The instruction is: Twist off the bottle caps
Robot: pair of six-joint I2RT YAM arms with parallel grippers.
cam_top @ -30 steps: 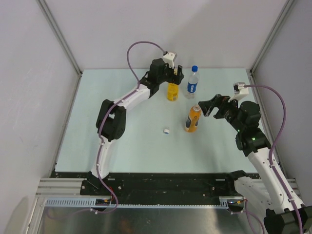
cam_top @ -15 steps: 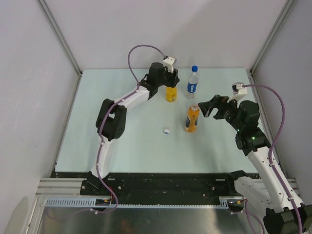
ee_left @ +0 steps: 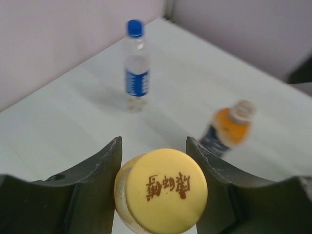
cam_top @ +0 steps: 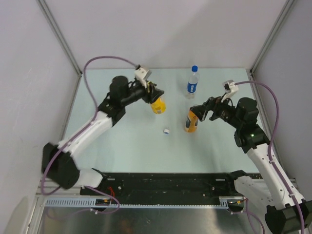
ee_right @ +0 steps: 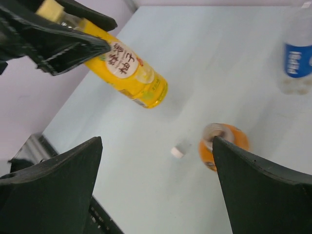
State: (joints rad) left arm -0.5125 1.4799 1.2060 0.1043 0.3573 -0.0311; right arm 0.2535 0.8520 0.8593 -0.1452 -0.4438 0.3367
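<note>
Clenching left gripper on yellow bottle neck, holding tilted, upper centre. Hanging right gripper released, centre right. Next likely calling for gripping yellow cap, twisting.

There are three bottles: one yellow bottle, one clear bottle near the far edge of the table, and one orange bottle. There are three caps: one yellow cap, one blue cap, and one white cap lying loose toward the table's middle.
</note>
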